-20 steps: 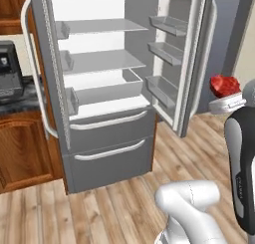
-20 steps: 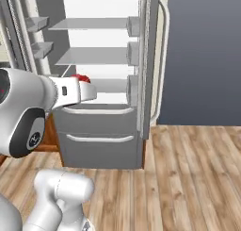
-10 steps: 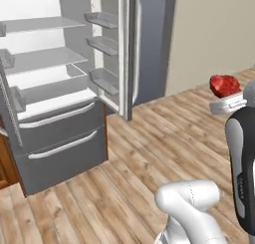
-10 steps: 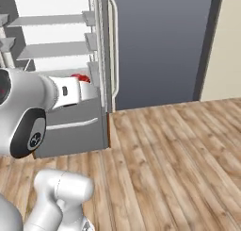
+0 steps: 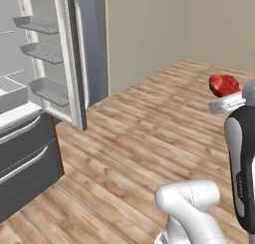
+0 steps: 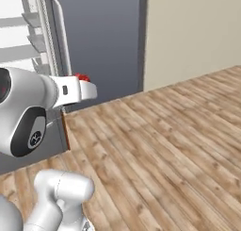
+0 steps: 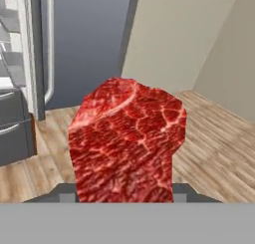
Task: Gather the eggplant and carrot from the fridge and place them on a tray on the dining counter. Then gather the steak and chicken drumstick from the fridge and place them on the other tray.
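Now, step: carrying the steak [image 7: 127,143] toward the other tray, judging by the task.
Hand: the hand [image 5: 225,96] is part-closed on the steak, holding it up clear of the wooden floor [image 5: 149,138].
Fridge: the fridge [image 5: 45,83] stands open, off to the left.

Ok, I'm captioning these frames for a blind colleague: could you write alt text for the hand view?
A raw red marbled steak stands upright in the gripper, close to the camera. Behind it on the left is the grey fridge with its door open, beside a beige wall and a wooden plank floor.
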